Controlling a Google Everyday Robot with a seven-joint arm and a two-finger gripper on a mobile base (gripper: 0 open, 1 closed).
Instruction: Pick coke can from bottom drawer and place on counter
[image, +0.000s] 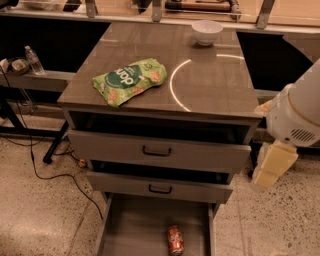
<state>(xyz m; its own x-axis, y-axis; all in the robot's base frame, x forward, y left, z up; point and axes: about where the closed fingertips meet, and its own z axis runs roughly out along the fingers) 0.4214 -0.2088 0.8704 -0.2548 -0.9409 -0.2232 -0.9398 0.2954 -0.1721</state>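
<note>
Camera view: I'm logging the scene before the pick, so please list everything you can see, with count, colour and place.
coke can: one, red, on the floor of the bottom drawer, right of centre
bottom drawer: one, grey, pulled open, lowest in the cabinet
counter: one, glossy grey-brown, top of the cabinet
snack bag: one, green, on the counter's left part
bowl: one, white, at the counter's far right corner
upper drawers: two, grey with black handles, both partly open
water bottle: one, clear, on the ledge far left
cable: one, black, on the floor left of the cabinet
arm: one, white, right of the cabinet
gripper: one, cream, hanging below the arm beside the drawers
</note>
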